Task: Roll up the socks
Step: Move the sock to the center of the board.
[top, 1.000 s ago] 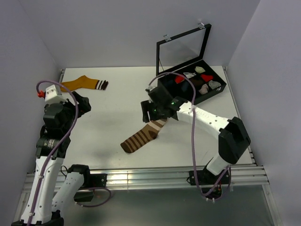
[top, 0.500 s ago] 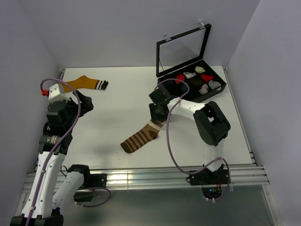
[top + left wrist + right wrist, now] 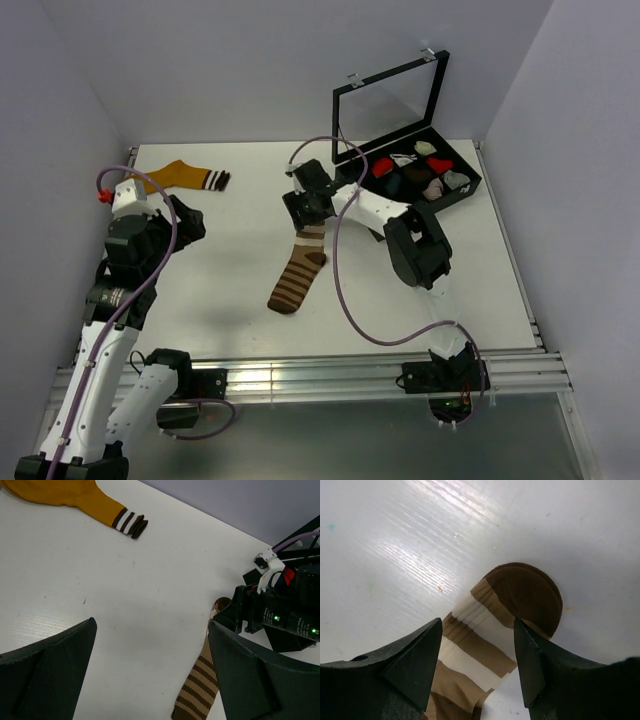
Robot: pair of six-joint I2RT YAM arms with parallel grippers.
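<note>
Brown sock (image 3: 297, 276) with cream stripes, its dark round end loose near the right end effector (image 3: 477, 622)

Bright, even overhead light. Soft, diffuse shadows on table (image 3: 250, 215). Glare streaks on table in right wrist view; fingers (image 3: 405, 665) there dark, blurred.

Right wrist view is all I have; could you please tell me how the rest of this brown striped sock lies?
Observer: The brown striped sock lies flat and unrolled, stretching from the right gripper toward the near edge of the table.
Operator: Thank you; where is its partner?
Observer: The mustard-orange sock lies flat at the far left corner, well apart.
Operator: And the left arm, please?
Observer: The left gripper hovers near that side, jaws open and empty.
</note>
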